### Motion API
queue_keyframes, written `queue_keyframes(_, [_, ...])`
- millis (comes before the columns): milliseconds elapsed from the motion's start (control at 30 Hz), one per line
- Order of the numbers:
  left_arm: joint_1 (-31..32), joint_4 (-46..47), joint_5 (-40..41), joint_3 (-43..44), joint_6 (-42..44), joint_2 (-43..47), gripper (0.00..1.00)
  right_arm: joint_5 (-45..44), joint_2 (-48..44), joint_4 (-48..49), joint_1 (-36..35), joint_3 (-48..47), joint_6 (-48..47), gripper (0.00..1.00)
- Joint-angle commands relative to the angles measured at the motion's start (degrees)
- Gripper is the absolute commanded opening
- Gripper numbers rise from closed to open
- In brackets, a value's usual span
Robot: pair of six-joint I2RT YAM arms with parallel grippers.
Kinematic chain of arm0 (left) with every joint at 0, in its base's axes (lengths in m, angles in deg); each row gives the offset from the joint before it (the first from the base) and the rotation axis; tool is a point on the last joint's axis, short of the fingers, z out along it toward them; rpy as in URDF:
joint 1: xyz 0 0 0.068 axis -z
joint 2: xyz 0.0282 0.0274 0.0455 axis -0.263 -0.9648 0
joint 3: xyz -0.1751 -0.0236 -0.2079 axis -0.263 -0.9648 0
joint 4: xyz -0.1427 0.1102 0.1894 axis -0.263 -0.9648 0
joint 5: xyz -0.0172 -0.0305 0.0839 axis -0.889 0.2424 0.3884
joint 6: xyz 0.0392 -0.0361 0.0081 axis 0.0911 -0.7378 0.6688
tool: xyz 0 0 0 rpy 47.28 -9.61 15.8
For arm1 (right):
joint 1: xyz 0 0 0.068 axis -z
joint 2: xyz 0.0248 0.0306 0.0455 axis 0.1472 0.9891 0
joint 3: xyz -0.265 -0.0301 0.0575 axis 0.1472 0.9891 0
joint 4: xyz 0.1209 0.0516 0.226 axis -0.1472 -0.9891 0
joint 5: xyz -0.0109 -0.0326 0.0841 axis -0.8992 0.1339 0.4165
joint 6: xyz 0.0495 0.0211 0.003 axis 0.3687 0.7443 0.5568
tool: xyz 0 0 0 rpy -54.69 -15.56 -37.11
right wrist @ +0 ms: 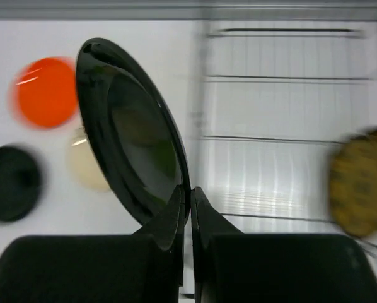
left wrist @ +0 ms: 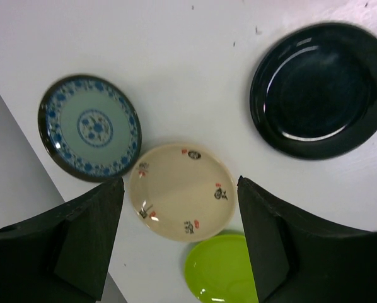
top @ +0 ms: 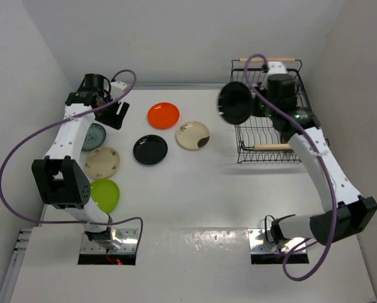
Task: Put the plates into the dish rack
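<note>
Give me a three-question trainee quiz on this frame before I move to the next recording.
1. True or false: the right gripper is shut on a black plate.
2. Which plate shows between the fingers of the left gripper in its wrist view?
3. How many plates lie flat on the table?
Key: 1 true; 2 the beige plate; 3 six: teal, beige, lime, second black, orange, cream.

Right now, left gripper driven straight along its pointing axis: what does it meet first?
Probably the bare table beyond the beige plate, centred between the jaws of the open left gripper, with nothing visible in between. Height above it is unclear.
</note>
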Motion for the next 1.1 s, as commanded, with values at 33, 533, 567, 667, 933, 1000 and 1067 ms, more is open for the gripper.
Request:
queue_keyframes(33, [1.8, 0.1, -0.4, 5.9, 0.3, -3.5, 0.77, -17.9, -0.6, -7.3, 10.6, -5.8, -9.0, 0.00])
queue_keyframes(533, [1.8, 0.1, -1.5, 14.1, 0.8, -14.2, 0.77, -36.1, 14.3, 10.0, 16.2, 3.2, -28.7, 0.00])
queue_keyframes(567, [1.8, 0.1, -2.0, 14.8, 0.8, -15.0, 0.77, -35.9, 14.9, 10.5, 16.1, 3.9, -29.0, 0.00])
queue_keyframes(667, [0.5, -0.4, -2.5, 15.4, 0.8, -16.1, 0.77, -37.7, 15.7, 14.4, 16.0, 7.0, -31.0, 0.00])
queue_keyframes(933, [-1.3, -0.9, -3.0, 16.4, 1.3, -17.3, 0.77, -40.9, 16.7, 18.3, 15.5, 10.9, -33.2, 0.00])
queue_keyframes(1000, [-1.3, -0.9, -3.0, 17.0, 1.3, -17.8, 0.77, -40.6, 17.4, 18.2, 15.5, 11.6, -33.0, 0.00])
queue_keyframes(1067, [-1.8, -0.9, -3.0, 17.0, 1.3, -17.8, 0.77, -40.1, 18.1, 17.2, 15.4, 12.0, -31.4, 0.00])
